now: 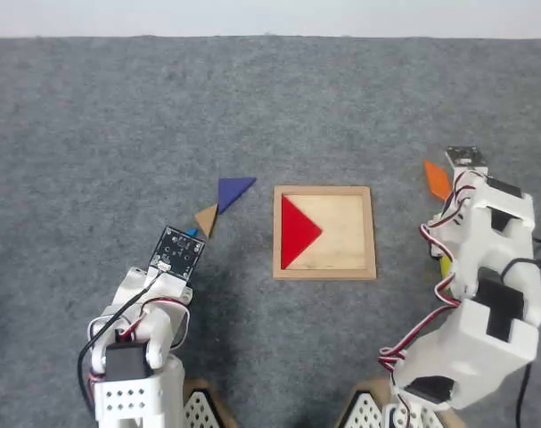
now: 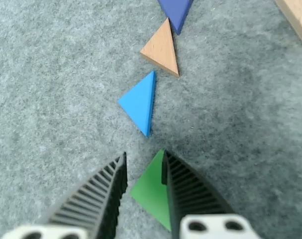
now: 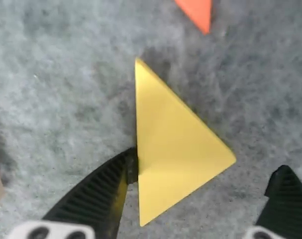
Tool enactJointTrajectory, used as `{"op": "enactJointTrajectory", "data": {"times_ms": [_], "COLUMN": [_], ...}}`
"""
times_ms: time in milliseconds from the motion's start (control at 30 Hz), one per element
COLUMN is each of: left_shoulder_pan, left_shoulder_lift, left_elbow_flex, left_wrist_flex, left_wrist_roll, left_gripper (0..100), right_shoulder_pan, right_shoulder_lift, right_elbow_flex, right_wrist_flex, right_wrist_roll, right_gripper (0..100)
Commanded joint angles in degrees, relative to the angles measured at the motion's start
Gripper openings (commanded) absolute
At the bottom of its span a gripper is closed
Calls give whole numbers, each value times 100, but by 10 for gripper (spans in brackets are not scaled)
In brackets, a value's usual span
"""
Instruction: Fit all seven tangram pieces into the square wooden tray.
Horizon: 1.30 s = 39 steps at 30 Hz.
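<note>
The square wooden tray [image 1: 367, 234] lies mid-table with a red triangle [image 1: 297, 232] in its left half. Left of it lie a dark blue triangle [image 1: 233, 190] [image 2: 175, 11], a tan triangle [image 1: 206, 218] [image 2: 161, 47] and a light blue triangle [image 2: 140, 103]. My left gripper [image 2: 144, 157] is open just short of the light blue one, low over a green square [image 2: 151, 191] that lies partly under one finger. My right gripper [image 3: 208, 164] is open astride a flat yellow triangle [image 3: 173, 149], one finger [image 3: 108, 186] at its edge. An orange piece [image 1: 437, 178] [image 3: 195, 11] lies beyond it.
Grey carpet covers the table. The left arm [image 1: 141, 357] stands at the front left, the right arm [image 1: 484, 294] at the right of the tray. A corner of the tray [image 2: 296, 15] lies off to one side of the left gripper.
</note>
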Motion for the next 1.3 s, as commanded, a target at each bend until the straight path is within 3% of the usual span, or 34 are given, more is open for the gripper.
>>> {"op": "enactJointTrajectory", "data": {"times_ms": [0,133,467,633,967,1267], "left_shoulder_pan": [-18,-18,-18,-18,-18,-18], "left_shoulder_lift": [-114,-114,-114,-114,-114,-114], "left_elbow_flex": [-40,-40,-40,-40,-40,-40], "left_wrist_flex": [18,18,18,18,18,18], "left_wrist_roll": [-35,-35,-35,-35,-35,-35], "left_gripper": [108,108,108,108,108,108], "right_shoulder_pan": [92,66,92,101,-66,-259], "right_shoulder_lift": [-31,-31,84,75,31,-1095], "right_elbow_flex": [70,246,255,255,237,360], "right_wrist_flex": [-426,-778,-778,-778,-576,-66], "right_wrist_roll": [0,44,9,9,-475,-492], "right_gripper": [383,300,302,236,234,234]}}
